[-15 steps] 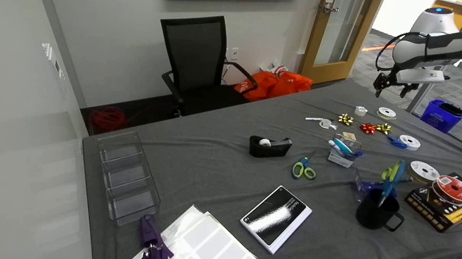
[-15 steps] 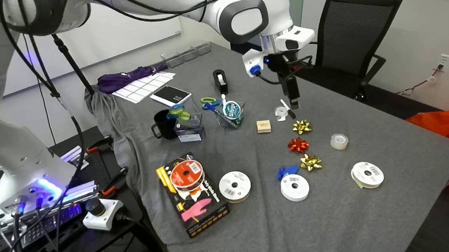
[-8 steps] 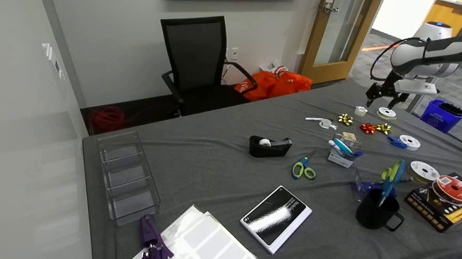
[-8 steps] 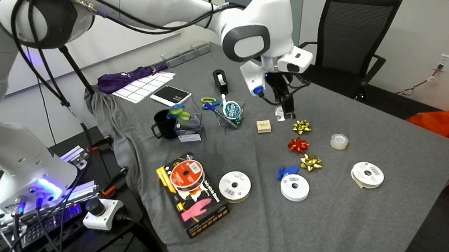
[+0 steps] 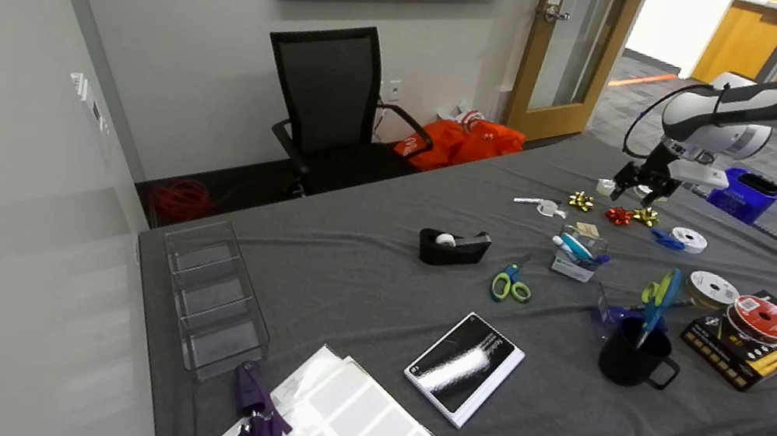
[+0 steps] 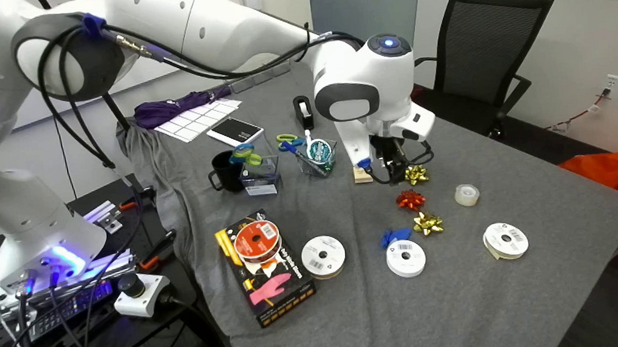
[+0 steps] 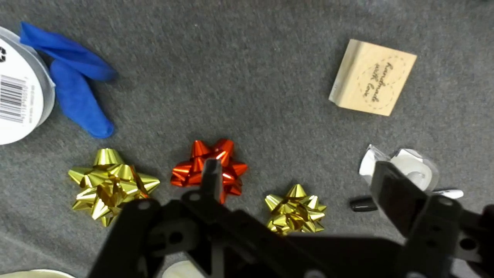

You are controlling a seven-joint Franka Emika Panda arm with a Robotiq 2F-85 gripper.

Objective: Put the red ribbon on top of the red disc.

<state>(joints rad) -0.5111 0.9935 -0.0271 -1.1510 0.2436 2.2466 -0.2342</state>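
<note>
near the red ribbon (image 6: 411,200), hovering with hand (image 7: 298,170) released, spread wide, and red disc (image 6: 251,248) well apart from that ribbon.

I'd call that red bow (image 7: 193,168) glossy foil, it catches the light so; the little block (image 7: 378,79) is smooth matt wood, the cloth-covered counter (image 6: 435,307) dull and faintly rough.

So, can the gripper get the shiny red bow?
Probably yes: the gripper is open close by, nothing lies on the red bow, and the gold bows beside it leave gaps.
</note>
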